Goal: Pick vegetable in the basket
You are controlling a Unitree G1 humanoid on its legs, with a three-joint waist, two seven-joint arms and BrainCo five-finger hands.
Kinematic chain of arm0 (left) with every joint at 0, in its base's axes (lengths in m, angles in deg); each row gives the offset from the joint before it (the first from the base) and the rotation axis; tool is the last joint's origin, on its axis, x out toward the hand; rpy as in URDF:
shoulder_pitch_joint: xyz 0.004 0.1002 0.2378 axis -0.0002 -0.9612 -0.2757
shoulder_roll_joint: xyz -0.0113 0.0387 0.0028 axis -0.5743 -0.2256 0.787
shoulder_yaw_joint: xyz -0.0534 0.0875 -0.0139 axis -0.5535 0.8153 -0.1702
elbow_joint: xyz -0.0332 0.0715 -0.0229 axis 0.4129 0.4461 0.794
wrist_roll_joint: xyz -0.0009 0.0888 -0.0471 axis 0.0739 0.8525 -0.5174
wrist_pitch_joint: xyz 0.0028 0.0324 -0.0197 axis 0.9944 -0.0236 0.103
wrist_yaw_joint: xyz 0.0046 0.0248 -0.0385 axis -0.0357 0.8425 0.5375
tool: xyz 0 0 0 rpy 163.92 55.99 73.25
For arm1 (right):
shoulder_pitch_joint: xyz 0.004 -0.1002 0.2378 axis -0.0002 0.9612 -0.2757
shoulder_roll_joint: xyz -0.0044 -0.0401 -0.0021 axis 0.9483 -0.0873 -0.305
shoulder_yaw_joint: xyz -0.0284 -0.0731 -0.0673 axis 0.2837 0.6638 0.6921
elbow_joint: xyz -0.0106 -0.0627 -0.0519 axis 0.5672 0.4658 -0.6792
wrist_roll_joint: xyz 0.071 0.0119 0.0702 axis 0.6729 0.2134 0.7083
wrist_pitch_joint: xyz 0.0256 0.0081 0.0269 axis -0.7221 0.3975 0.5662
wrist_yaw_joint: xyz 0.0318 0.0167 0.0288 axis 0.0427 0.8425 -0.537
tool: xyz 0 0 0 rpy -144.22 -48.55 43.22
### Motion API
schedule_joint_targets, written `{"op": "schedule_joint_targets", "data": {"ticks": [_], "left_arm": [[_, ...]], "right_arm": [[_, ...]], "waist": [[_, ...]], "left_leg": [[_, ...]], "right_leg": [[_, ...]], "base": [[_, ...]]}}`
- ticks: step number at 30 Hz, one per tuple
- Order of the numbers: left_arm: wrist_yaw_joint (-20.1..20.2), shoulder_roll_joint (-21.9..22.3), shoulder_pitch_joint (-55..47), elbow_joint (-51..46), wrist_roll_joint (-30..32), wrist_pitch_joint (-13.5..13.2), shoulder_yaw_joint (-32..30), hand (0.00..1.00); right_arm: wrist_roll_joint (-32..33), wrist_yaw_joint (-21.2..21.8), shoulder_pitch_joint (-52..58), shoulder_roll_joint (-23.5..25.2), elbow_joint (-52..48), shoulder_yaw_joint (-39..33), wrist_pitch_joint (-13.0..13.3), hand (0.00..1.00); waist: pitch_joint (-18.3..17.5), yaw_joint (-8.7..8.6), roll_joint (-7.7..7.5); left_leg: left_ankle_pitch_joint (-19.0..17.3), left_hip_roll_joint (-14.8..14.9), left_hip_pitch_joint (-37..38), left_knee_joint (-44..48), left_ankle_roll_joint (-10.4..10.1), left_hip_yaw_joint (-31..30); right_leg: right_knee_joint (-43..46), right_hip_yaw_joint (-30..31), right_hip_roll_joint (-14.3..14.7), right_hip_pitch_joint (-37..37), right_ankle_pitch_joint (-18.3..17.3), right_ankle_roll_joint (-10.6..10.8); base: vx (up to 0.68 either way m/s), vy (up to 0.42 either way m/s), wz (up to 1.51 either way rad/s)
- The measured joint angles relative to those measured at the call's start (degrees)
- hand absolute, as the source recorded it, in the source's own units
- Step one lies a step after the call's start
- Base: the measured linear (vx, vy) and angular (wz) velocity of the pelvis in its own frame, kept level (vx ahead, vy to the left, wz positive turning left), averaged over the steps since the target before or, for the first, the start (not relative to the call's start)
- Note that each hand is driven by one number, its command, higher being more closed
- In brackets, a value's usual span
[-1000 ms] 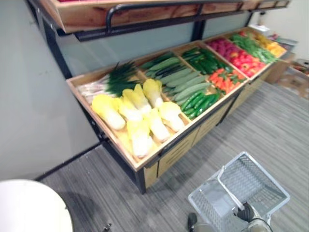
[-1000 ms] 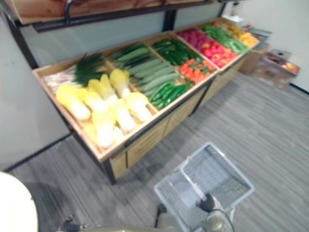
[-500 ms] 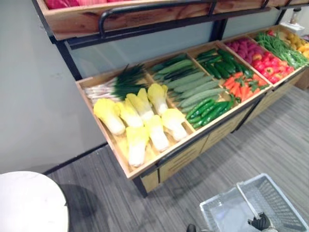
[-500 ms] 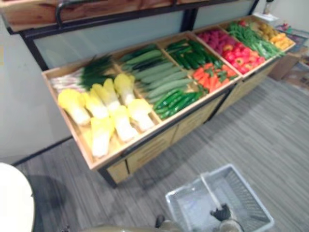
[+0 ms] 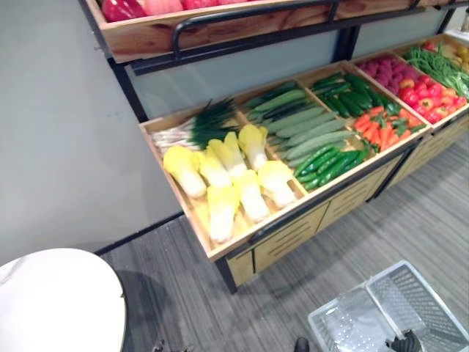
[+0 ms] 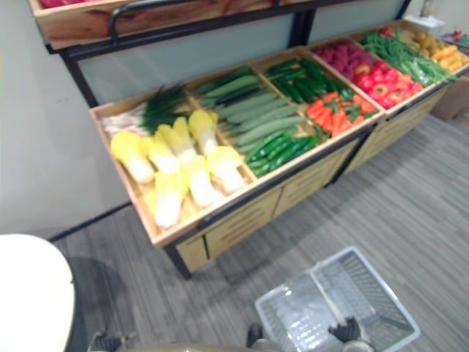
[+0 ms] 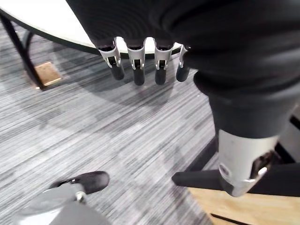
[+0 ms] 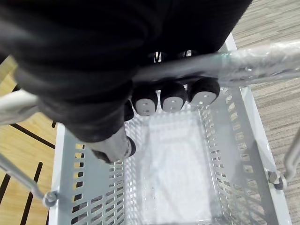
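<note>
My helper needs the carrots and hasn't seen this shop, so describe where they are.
Find the long wooden stand against the wall and go to its third section from the left. The carrots fill the front half, between small green cucumbers and red peppers. They are the orange pile with green tops, among green and red neighbours.

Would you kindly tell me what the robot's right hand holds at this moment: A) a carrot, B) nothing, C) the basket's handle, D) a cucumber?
C: the right hand has its fingers curled round the handle of the grey basket.
</note>
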Motion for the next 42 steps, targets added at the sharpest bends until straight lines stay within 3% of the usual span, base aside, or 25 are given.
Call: {"op": "schedule_joint_targets", "data": {"ticks": [2, 9, 11, 17, 20, 23, 29, 36, 42], "left_arm": [[-2.2, 0.2, -0.5, -4.1, -1.4, -1.4, 1.3, 0.00], [-7.5, 1.7, -1.9, -15.7, -4.5, -3.8, 1.3, 0.00], [-8.9, 2.3, -2.5, -22.3, -4.5, -3.9, 1.3, 0.00], [-11.9, 4.0, -2.9, -53.9, -4.3, -5.5, 1.3, 0.00], [-13.7, 4.0, -0.4, -59.6, -4.0, -6.3, 1.2, 0.00], [-14.4, 3.7, 1.6, -60.4, -4.0, -6.5, 0.9, 0.00], [-16.0, 2.8, 3.5, -59.8, -4.3, -6.1, 0.7, 0.00], [-16.3, 2.0, 8.3, -51.5, -4.8, -5.0, 1.1, 0.00], [-16.3, 1.8, 13.1, -45.2, -7.3, -4.5, 1.5, 0.00]], "right_arm": [[0.1, -1.4, 0.2, 0.6, 1.3, -0.4, 0.1, 1.00], [1.9, -3.3, 1.2, 0.9, 3.4, -2.4, -0.1, 1.00], [1.9, -3.6, 1.2, 0.9, 3.7, -2.4, -0.1, 1.00], [1.6, -4.0, 1.2, 0.8, 3.6, -2.4, 0.0, 1.00], [-0.3, -3.9, 1.4, 0.2, 3.4, -2.4, 0.0, 1.00], [-1.0, -3.7, 0.8, -0.5, 2.5, -2.1, 0.0, 1.00], [-2.8, -3.2, 0.3, -1.2, -0.7, 1.3, 0.2, 1.00], [-2.9, -3.1, -1.1, -2.1, -2.9, 4.6, 0.2, 1.00], [-3.0, -3.1, -1.7, -2.1, -5.3, 6.6, -0.2, 1.00]], "waist": [[-0.7, 0.09, -1.13], [-1.3, 0.04, -0.80], [-1.5, 0.13, -0.74], [-2.9, -0.07, -0.39], [-3.5, -0.38, 0.20], [-3.8, -1.53, 0.51], [-3.8, -1.69, 0.23], [-3.8, -3.31, 0.44], [-1.5, -4.68, -0.04]], "left_leg": [[-0.5, -1.7, -0.5, 0.1, 0.4, 1.1], [-1.0, -3.7, -0.7, 0.0, 1.3, 2.4], [-1.0, -3.7, -0.7, -0.1, 1.2, 2.5], [-0.9, -3.5, 0.8, -0.2, 1.7, 2.8], [-1.4, -3.7, 2.4, 0.0, 2.3, 3.1], [-2.4, -3.9, 2.5, 0.4, 3.0, 4.2], [-4.2, -4.2, 2.1, 2.5, 3.2, 7.0], [-4.4, -4.0, -0.8, 3.8, 3.1, 9.2], [-4.5, -3.7, -0.9, 3.5, 3.0, 10.9]], "right_leg": [[-1.7, 1.4, -1.6, -0.2, 1.0, 0.9], [-2.1, 2.7, -3.3, -0.9, 1.5, 1.6], [-2.1, 3.2, -3.2, -1.2, 1.8, 2.0], [-2.1, 4.2, -2.8, -0.9, 2.2, 1.5], [-2.1, 4.9, -3.0, 0.3, 2.2, 1.5], [-2.1, 5.6, -3.3, 0.4, 2.2, 1.5], [-2.2, 8.3, -3.3, -0.9, 2.9, 2.0], [-2.2, 11.0, -2.8, -5.1, 4.3, 1.6], [-2.2, 12.6, -2.2, -6.4, 4.4, 1.7]], "base": [[-0.11, 0.141, -0.18], [0.02, 0.058, -0.07], [0.10, 0.022, -0.09], [0.13, 0.022, -0.10], [0.08, 0.024, -0.13], [-0.01, 0.034, -0.13], [-0.08, 0.016, -0.26], [-0.06, -0.029, -0.21], [0.00, -0.022, -0.15]]}}
